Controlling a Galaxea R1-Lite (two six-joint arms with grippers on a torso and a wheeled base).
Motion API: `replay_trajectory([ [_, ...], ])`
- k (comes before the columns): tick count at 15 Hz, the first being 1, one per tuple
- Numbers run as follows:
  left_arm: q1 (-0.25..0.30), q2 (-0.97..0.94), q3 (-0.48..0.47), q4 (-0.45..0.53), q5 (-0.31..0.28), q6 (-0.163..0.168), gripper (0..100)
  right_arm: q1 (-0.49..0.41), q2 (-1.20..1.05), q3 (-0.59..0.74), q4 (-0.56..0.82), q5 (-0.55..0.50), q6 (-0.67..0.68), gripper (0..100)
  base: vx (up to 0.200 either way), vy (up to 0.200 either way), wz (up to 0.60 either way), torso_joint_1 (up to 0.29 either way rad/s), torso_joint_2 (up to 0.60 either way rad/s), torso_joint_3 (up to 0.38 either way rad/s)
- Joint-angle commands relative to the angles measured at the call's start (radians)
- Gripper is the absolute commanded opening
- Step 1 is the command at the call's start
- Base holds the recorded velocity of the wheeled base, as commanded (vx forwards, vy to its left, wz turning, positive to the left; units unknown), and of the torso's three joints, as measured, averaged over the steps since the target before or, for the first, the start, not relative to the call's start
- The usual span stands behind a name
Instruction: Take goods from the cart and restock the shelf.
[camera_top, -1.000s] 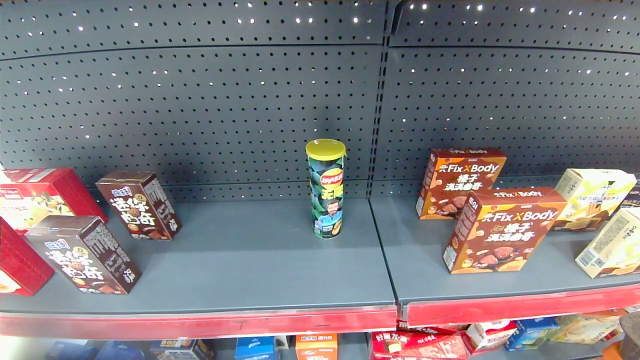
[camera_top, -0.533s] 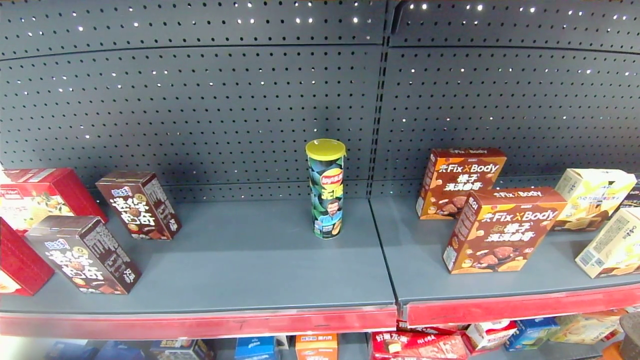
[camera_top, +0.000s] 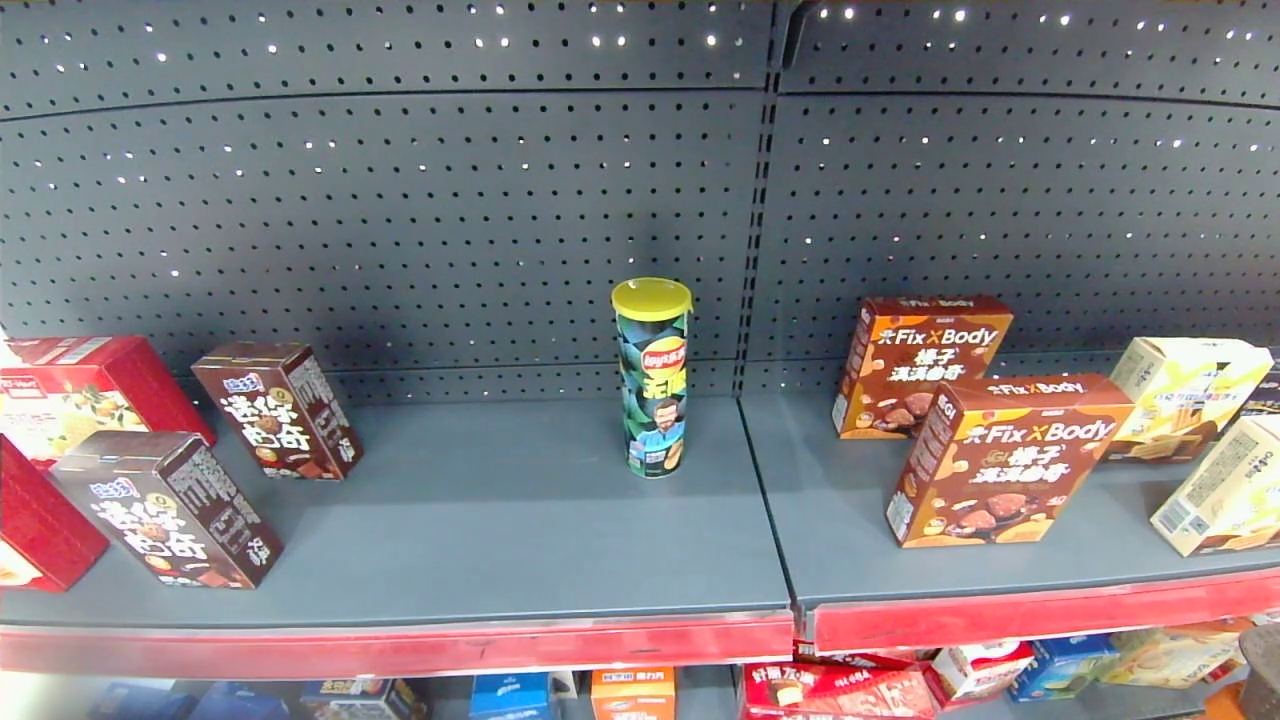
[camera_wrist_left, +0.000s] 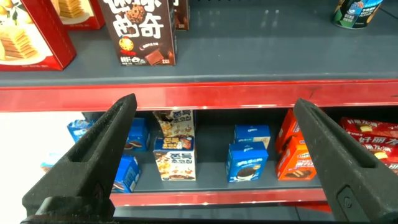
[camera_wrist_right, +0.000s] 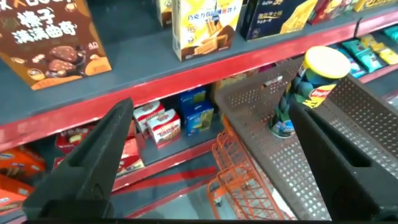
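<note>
Wide bare stretch of shelf (camera_top: 480, 530) lay between dark cookie boxes (camera_top: 165, 505) at left and tall chip can (camera_top: 652, 375) in middle. Floor in front of can was bare too. Right of can came small gap, then orange-brown boxes (camera_top: 1005, 455) blocked way. Pale boxes (camera_top: 1220, 480) crowded far right end. In cart (camera_wrist_right: 249, 104), second chip can (camera_wrist_right: 308, 90) stood alone, open room above it.

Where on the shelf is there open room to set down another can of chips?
The widest bare patch of the shelf lies between the dark brown boxes and the chips can, running to the front edge. A narrower gap separates the can from the orange-brown boxes. Both shelf ends are crowded with boxes.
</note>
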Motion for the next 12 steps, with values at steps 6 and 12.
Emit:
replay_trajectory([
  [6, 0.0, 0.0, 0.0, 0.0, 0.001, -0.001, 100, 0.0, 0.0, 0.023, -0.063, -0.006, -0.019, 100, 0.0, 0.0, 0.0, 0.0, 0.0, 0.0],
  [12, 0.0, 0.0, 0.0, 0.0, 0.004, -0.003, 100, 0.0, 0.0, 0.023, -0.084, -0.006, -0.029, 100, -0.2, 0.0, 0.0, 0.002, 0.0, 0.003],
])
